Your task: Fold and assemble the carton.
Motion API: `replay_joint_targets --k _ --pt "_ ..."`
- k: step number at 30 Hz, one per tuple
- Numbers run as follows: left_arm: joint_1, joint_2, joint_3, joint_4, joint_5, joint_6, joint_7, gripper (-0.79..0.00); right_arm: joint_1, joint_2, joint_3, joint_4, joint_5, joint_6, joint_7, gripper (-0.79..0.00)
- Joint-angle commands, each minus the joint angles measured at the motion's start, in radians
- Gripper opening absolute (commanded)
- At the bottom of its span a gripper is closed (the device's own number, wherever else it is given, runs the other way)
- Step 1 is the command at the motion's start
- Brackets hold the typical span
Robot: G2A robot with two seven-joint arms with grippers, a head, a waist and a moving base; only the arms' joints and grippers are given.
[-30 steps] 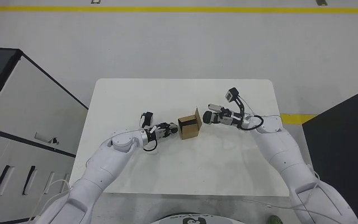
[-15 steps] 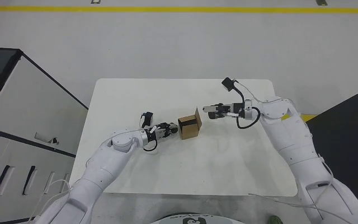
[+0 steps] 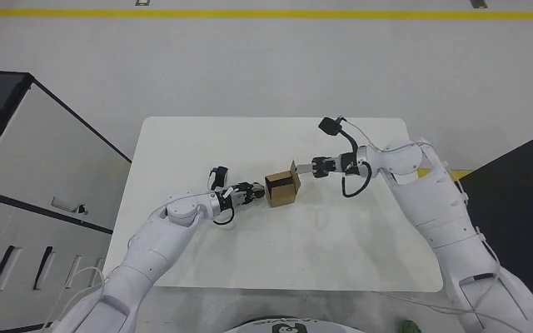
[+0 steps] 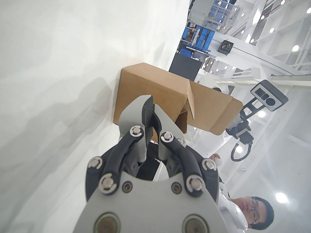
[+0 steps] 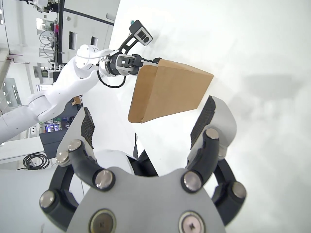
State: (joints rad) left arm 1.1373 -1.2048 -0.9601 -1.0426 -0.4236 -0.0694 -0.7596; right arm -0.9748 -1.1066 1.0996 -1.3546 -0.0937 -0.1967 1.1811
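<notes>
Top view: carton (image 3: 281, 190) sits mid-counter (image 3: 350, 241), between my two arms. Left claw (image 3: 257, 191) is up against the carton's end on its side. Left wrist view has its fingers (image 4: 136, 112) clenched, pads together. A strip of cardboard runs in between them, so I read it as pinching part of the carton. Right claw (image 3: 305, 169) is at the opposite end, just beside the flap (image 3: 294, 171) that stands up there. Right wrist view shows it spread wide, pads (image 5: 204, 112) well apart, gripping nothing. The carton's near corner lies between the pads; I can't tell whether either one touches the cardboard. Carton is plain brown cardboard, open side facing up. Interior is in shadow, so I can't see what's inside.
</notes>
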Motion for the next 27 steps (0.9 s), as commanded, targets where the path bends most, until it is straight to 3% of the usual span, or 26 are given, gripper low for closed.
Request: replay_joint_targets --k 1,8,11,13,15,18,22,27 --pt "0.0 0.0 0.0 0.0 0.0 0.0 0.0 -0.785 0.006 0.002 0.012 0.014 0.033 -0.011 0.002 0.0" --pt "0.0 0.0 0.0 0.0 0.0 0.0 0.0 -0.785 0.019 0.01 0.049 0.11 0.138 -0.07 0.043 -0.022" --pt "0.0 0.0 0.0 0.0 0.0 0.0 0.0 -0.785 0.029 0.01 0.039 0.137 0.125 -0.068 0.043 -0.191" --pt "0.0 0.0 0.0 0.0 0.0 0.0 0.0 -0.785 0.037 0.009 0.027 0.145 0.103 -0.064 0.036 -0.234" --pt "0.0 0.0 0.0 0.0 0.0 0.0 0.0 -0.785 0.047 0.006 0.009 0.152 0.082 -0.057 0.025 -0.397" --pt "0.0 0.0 0.0 0.0 0.0 0.0 0.0 -0.785 0.065 0.001 -0.022 0.154 0.045 -0.046 0.013 -0.489" --pt "0.0 0.0 0.0 0.0 0.0 0.0 0.0 -0.785 0.089 -0.007 -0.062 0.143 0.003 -0.038 0.001 -0.566" --pt "0.0 0.0 0.0 0.0 0.0 0.0 0.0 -0.785 0.116 -0.015 -0.104 0.128 -0.022 -0.037 0.004 -0.594"
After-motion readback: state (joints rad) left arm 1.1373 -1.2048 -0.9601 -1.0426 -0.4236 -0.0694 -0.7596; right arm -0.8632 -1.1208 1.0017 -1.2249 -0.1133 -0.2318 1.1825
